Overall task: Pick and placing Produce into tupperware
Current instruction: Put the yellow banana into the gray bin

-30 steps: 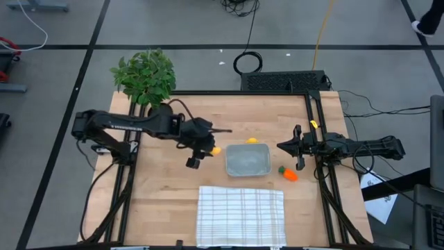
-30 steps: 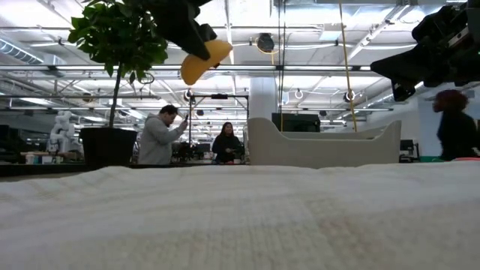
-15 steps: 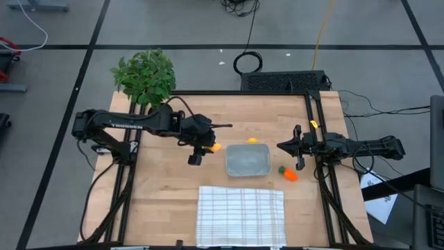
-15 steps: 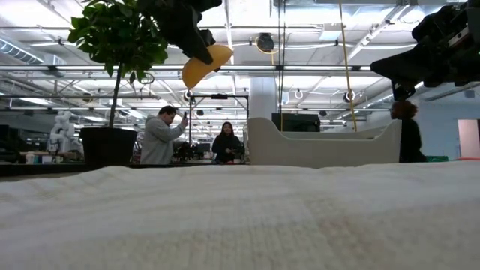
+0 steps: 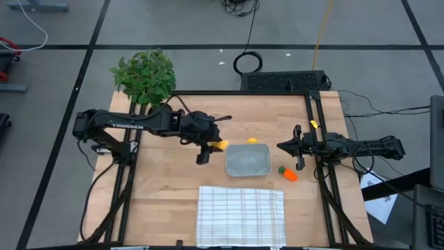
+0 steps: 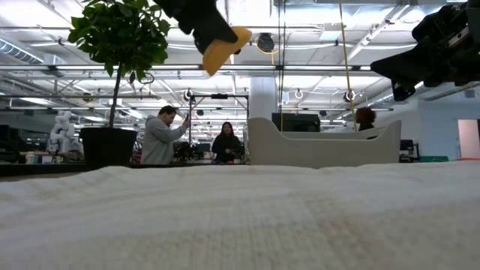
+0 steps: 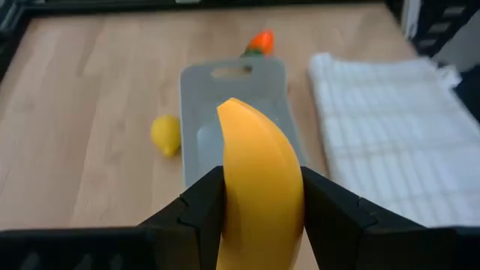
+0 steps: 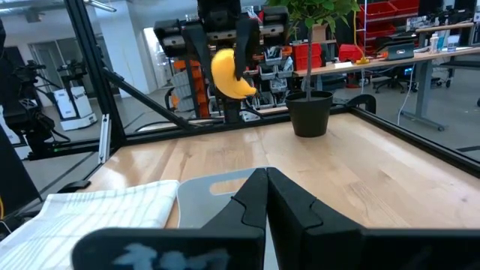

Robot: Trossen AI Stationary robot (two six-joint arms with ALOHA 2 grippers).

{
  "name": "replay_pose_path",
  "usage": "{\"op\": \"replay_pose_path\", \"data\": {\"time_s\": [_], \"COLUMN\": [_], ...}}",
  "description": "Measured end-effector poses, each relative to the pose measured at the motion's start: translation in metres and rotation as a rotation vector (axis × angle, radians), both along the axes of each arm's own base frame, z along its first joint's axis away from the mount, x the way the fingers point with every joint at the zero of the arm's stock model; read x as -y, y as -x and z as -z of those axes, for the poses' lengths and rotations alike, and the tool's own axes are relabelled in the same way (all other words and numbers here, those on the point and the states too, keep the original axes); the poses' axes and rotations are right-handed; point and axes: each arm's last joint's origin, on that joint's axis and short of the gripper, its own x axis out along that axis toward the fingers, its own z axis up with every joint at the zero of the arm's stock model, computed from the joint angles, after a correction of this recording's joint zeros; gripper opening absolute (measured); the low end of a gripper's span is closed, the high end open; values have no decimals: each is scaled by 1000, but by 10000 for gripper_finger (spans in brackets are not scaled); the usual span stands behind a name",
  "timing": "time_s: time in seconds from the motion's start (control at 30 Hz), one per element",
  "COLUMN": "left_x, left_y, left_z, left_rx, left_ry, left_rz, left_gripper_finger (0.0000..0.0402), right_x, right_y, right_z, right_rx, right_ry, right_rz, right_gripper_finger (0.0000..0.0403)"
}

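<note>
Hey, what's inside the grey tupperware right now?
Nothing shows inside the tupperware. The banana is held in the left gripper, and hides part of its floor in the left wrist view.

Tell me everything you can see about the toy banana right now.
The banana is a smooth, curved toy in yellow-orange, plastic by the look of it, with no markings visible. The left gripper holds it, one dark finger pressed against each side, so it hangs in the air clear of the wooden table. From above it sits just left of the grey tupperware, not yet over it. The low view shows it raised well above the tupperware's rim, one end tilted downward.
</note>
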Motion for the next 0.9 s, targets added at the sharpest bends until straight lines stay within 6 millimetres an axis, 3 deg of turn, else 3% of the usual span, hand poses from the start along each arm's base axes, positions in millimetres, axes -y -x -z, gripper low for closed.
{"op": "replay_pose_path", "data": {"time_s": [0.57,0.8,0.9], "left_x": [1,0,0], "left_y": [-6,-18,-34], "left_z": [-8,-36,-43], "left_rx": [97,118,103], "left_ry": [70,88,75], "left_rz": [-13,-11,-2], "left_gripper_finger": [157,157,157], "right_x": [0,0,0], "right_y": [0,0,0], "right_z": [0,0,0], "right_rx": [0,0,3], "right_ry": [0,11,11], "right_rz": [1,1,1], "right_gripper_finger": [0,0,0]}}
